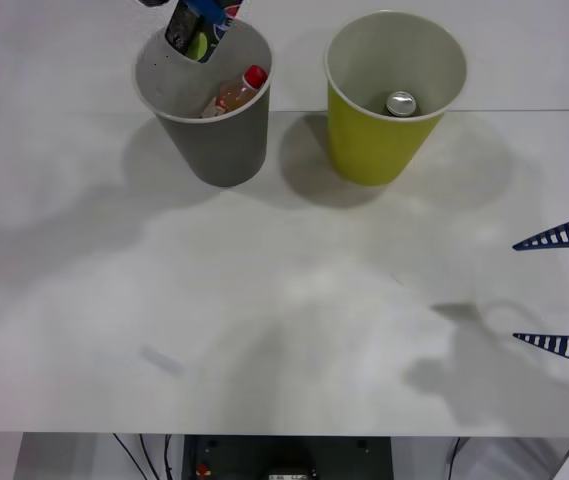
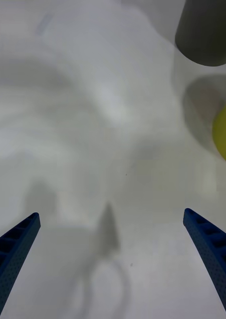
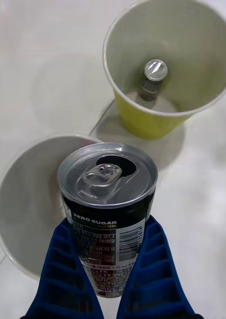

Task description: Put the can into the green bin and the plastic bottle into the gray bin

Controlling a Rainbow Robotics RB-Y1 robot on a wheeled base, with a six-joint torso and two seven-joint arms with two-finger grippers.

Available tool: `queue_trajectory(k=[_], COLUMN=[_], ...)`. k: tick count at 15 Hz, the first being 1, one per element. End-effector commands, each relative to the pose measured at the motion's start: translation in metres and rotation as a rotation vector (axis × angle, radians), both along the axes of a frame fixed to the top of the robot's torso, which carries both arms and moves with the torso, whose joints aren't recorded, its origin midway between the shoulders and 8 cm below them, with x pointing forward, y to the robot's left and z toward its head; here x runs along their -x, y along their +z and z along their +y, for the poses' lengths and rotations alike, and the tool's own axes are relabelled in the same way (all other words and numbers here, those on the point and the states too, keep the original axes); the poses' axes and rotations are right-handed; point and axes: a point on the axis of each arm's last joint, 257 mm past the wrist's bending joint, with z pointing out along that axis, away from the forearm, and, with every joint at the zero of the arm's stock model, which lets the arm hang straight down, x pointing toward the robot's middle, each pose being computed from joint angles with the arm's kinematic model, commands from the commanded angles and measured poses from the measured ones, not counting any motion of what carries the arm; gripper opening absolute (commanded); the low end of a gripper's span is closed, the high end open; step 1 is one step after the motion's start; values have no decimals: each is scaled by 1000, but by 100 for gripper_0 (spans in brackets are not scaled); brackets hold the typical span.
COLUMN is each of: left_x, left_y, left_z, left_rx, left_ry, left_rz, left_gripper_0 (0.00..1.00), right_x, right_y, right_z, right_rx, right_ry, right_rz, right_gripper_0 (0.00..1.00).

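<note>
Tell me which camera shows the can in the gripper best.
The left wrist view: the can sits close up between the left gripper fingers, its top and label plain. The front view catches it partly cropped above the gray bin.

can (image 3: 109,199): you see glossy black metal, brushed silver top
green bin (image 1: 394,90): matt paper
plastic bottle (image 1: 237,93): clear glossy plastic
bench (image 1: 264,300): smooth white

Black can (image 3: 109,199): white label lettering reading "ZERO SUGAR"; the fine print beneath is showing too small to read.
</note>
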Motion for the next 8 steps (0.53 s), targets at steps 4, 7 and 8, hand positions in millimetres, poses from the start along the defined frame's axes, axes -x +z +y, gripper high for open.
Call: queue_trajectory(k=[4, 7, 8], left_x=[-26, -41, -47], left_y=[17, 16, 19], left_z=[-56, -75, -86], left_rx=[30, 12, 35], left_ry=[27, 44, 49], left_rz=[32, 33, 23], left_gripper_0=[1, 1, 1], right_x=[0, 0, 0], right_y=[0, 0, 0], right_z=[0, 0, 0], right_rx=[0, 0, 0], right_ry=[0, 0, 0], right_rz=[0, 0, 0], right_gripper_0=[100, 100, 100])
